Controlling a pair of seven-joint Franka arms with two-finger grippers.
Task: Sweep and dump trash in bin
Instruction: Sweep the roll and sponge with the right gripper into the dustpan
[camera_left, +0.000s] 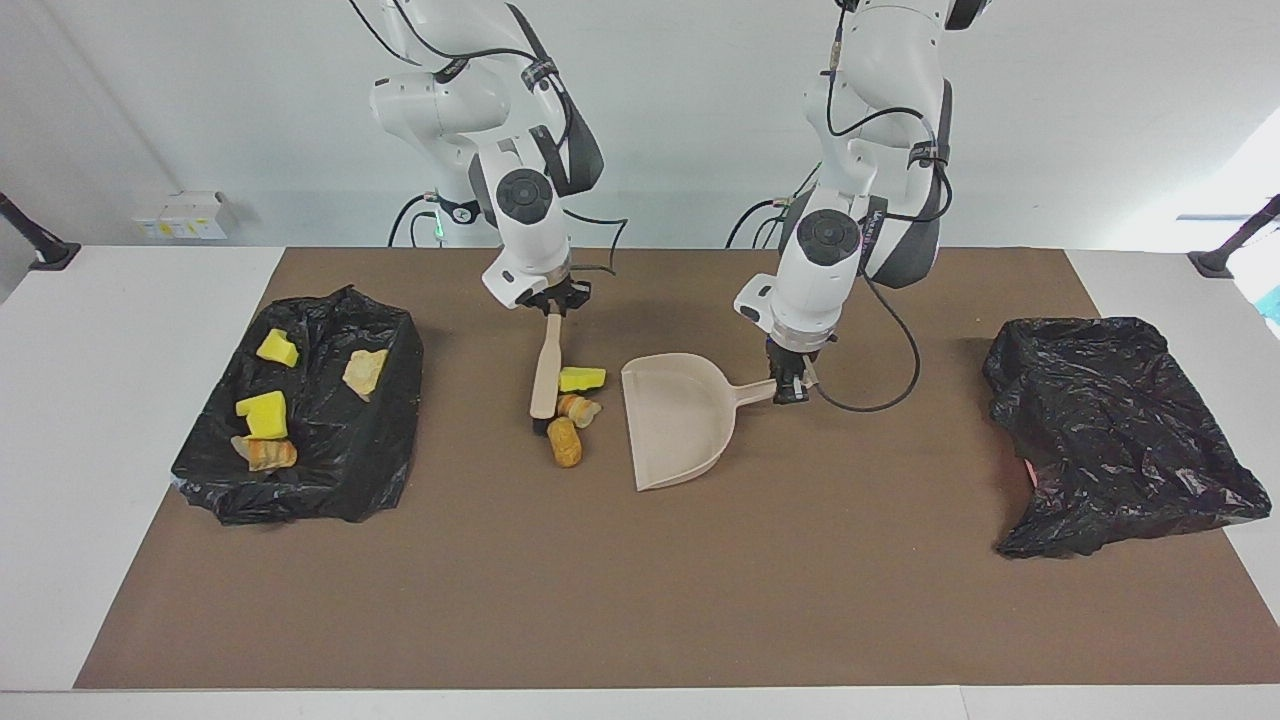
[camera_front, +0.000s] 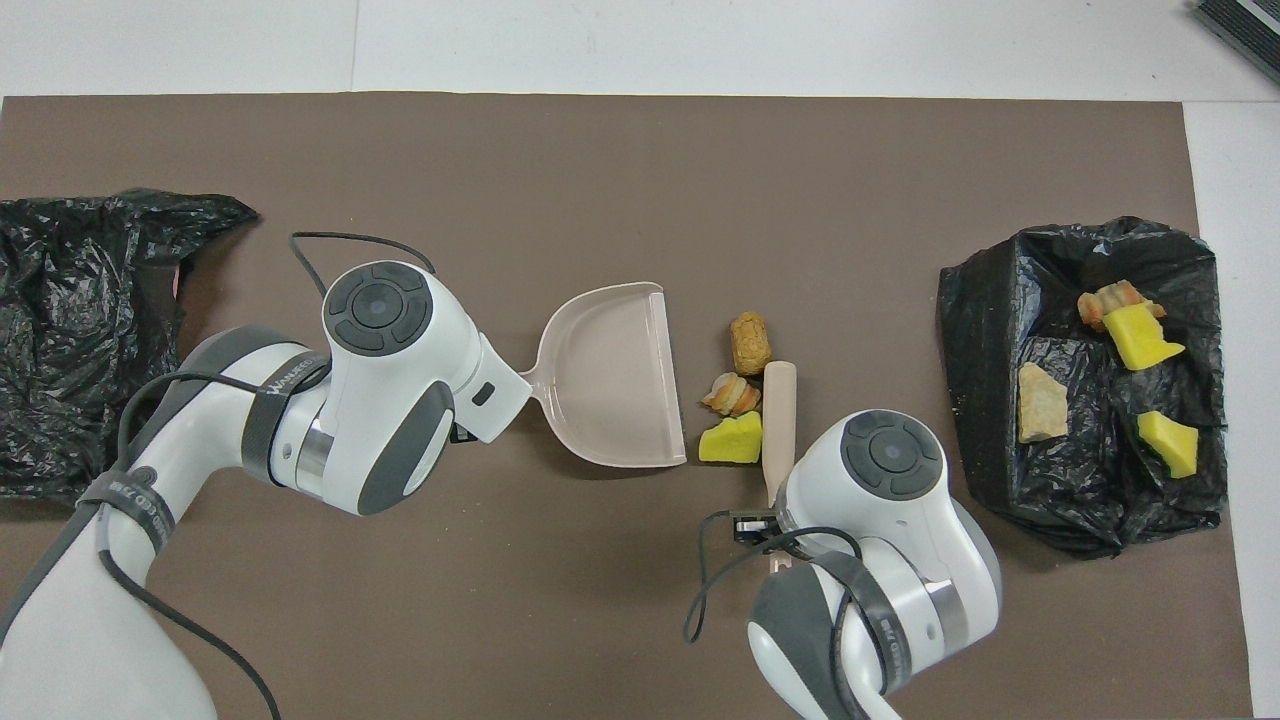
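At frame centre, right gripper (camera_left: 553, 307) clamps brush (camera_left: 546, 375), left gripper (camera_left: 789, 387) clamps dustpan (camera_left: 672, 420); trash (camera_left: 572, 409) may slip past the pan's mouth.

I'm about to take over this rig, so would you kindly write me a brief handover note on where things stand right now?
Right gripper: shut on the brush, whose head is down on the mat against the loose trash.
Left gripper: shut on the dustpan handle, pan flat on the mat, mouth toward the trash.
Loose trash: yellow sponge chunk, striped lump and brown lump, between the brush and the pan mouth, none in the pan yet.
Done: four pieces lie in the open bin at the right arm's end.
Left: sweep the three pieces in, then dump them. A second black bag sits at the left arm's end.
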